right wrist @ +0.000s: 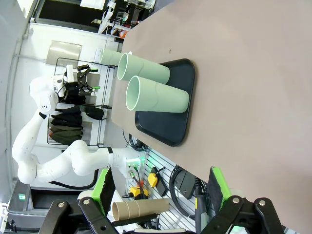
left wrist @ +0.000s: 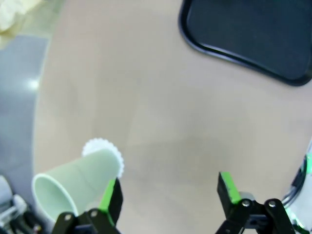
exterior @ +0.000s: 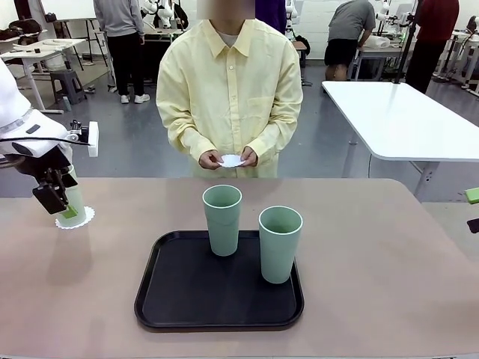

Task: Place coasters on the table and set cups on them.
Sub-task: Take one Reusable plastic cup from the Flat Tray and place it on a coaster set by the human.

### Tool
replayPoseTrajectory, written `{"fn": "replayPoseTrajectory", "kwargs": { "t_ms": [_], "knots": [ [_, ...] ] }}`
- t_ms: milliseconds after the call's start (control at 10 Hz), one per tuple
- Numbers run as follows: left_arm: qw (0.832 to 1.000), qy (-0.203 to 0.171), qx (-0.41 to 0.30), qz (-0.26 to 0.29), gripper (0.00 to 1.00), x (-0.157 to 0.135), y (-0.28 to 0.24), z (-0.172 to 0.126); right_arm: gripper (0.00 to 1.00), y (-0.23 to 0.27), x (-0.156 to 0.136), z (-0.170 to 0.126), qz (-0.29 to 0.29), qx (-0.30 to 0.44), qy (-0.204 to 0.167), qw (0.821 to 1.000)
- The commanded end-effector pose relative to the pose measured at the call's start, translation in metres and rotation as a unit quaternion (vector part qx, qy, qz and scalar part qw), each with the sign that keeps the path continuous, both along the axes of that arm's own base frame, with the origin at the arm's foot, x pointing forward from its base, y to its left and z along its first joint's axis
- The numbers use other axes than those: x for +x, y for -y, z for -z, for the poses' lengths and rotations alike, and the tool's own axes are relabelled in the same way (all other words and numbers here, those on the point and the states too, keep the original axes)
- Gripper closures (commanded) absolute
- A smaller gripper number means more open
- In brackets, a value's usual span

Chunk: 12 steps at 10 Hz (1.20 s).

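Note:
One mint-green cup (exterior: 75, 196) (left wrist: 73, 181) stands on a lacy white coaster (exterior: 81, 219) (left wrist: 100, 146) at the table's (exterior: 374, 284) far left. My left gripper (exterior: 63, 206) (left wrist: 168, 190) is open right beside it, and the cup lies outside the fingers (left wrist: 112, 197). Two more cups (exterior: 222, 219) (exterior: 279, 243) stand upright on the black tray (exterior: 179, 299). The person holds another coaster (exterior: 230, 160) in both hands. My right gripper (right wrist: 160, 187) is open over bare table at the right, far from the cups (right wrist: 156, 95) (right wrist: 144, 72).
The black tray (left wrist: 253, 34) (right wrist: 165, 126) sits in the middle near the front edge. The person stands at the far side, at the centre. A white table (exterior: 404, 112) stands behind on the right. Bare tabletop lies on both sides of the tray.

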<state>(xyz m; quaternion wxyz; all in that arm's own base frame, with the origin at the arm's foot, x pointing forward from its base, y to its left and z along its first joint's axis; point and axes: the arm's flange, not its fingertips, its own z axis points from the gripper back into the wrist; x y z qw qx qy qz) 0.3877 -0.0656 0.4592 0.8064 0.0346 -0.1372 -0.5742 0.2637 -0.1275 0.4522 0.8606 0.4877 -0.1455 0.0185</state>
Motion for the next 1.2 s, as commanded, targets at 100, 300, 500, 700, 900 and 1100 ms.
{"fn": "replayPoseTrajectory", "kwargs": {
  "t_ms": [100,300,500,700,900,1100],
  "knots": [
    [0.958,-0.017,-0.106,-0.266,0.00,-0.069,0.041,-0.021,0.00,0.001,0.000,0.000,-0.004,0.006,0.005,1.000],
    [0.926,-0.043,-0.113,-0.358,0.00,-0.105,0.011,-0.035,0.00,0.001,0.000,0.000,-0.004,0.006,0.005,1.000],
    [0.910,-0.079,-0.112,-0.392,0.00,-0.131,-0.010,-0.019,0.00,0.001,0.000,0.000,-0.004,0.006,0.005,1.000],
    [0.895,-0.167,-0.192,-0.368,0.00,-0.119,-0.044,-0.026,0.00,0.001,0.000,0.000,-0.004,0.006,0.005,1.000],
    [0.857,-0.232,-0.349,-0.300,0.00,-0.099,-0.109,-0.023,0.00,0.001,0.000,0.000,-0.004,0.006,0.005,1.000],
    [0.800,-0.234,-0.487,-0.259,0.00,-0.106,-0.174,-0.004,0.00,0.001,0.000,0.000,-0.004,0.006,0.005,1.000]
  ]
}}
